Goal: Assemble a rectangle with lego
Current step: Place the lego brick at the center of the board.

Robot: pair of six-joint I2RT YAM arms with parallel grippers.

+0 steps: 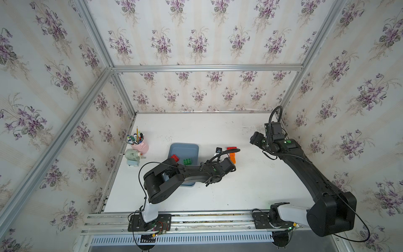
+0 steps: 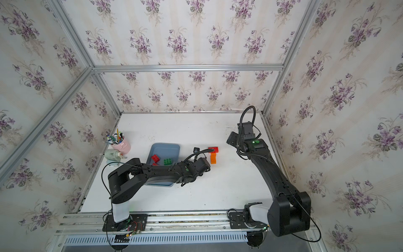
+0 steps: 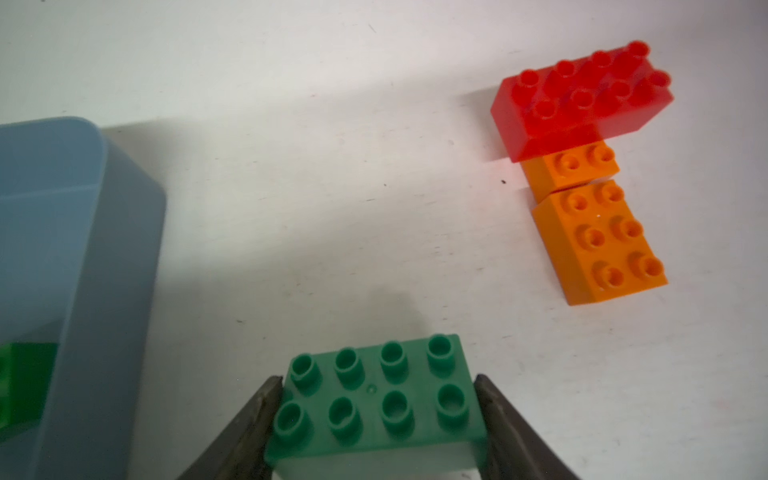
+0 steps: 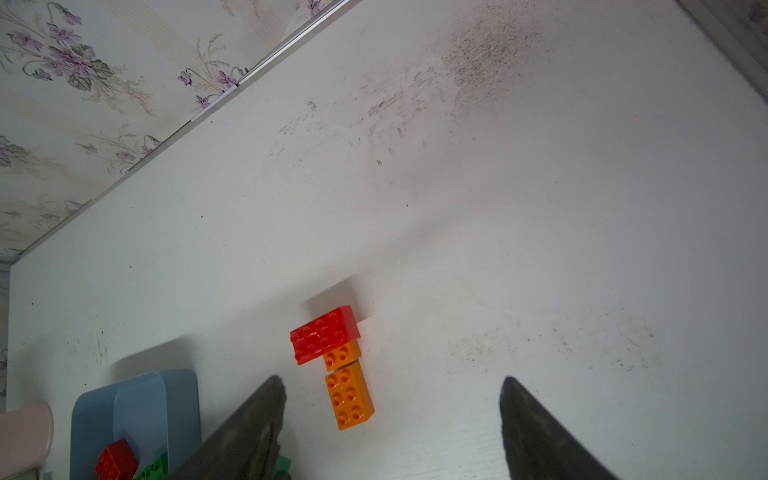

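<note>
Left gripper: half open, clamped on a dark-green eight-stud plastic brick, one jaw pressed to each short end, so long axis running jaw to jaw. Hidden under the wrist in both top views; whether lifted clear of the white tabletop, hard to tell. Right gripper: spread wide, nothing between the jaws, parked at roughly 2 o'clock of the build in a top view, well apart from it. Build so far, on the tabletop: red eight-stud plastic brick stacked on an orange plastic brick with two studs showing, then an orange six-stud plastic brick butted against that with a hairline gap. In a top view, orange run lying along 12-to-6, red brick laid crosswise, 3-to-9, at the 12 o'clock end. Not yet a rectangle. Grey-blue rounded plastic tray at 9 o'clock of the build, holding a second red brick and a second green brick. Key relation: build at about 1 o'clock from the left wrist, near, with open tabletop between; left arm far nearer than right. Held brick's long axis close to parallel with the red brick's, crosswise to the orange run. Likely next: short carry toward 1 o'clock, with a quarter turn only if set alongside the orange run.
</note>
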